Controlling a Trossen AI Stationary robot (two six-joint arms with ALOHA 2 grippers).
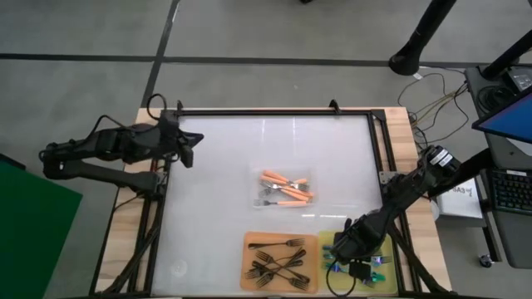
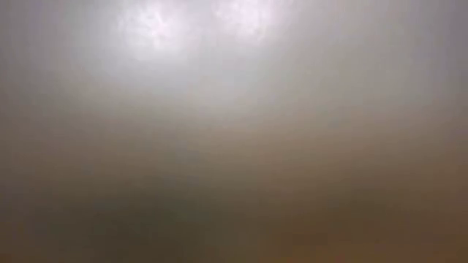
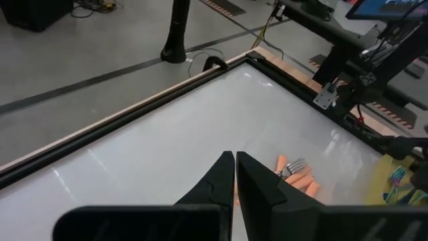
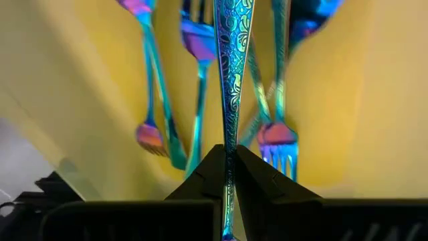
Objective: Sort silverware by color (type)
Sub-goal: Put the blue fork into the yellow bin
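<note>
One iridescent fork clamped in right hand above yellow mat; careless release risks scattering neighbouring forks.

Low view: grey-brown blur, bright glare patches above.

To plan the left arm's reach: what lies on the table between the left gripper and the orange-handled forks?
Nothing: the high view shows bare white table between the left gripper and the orange-handled forks.
</note>
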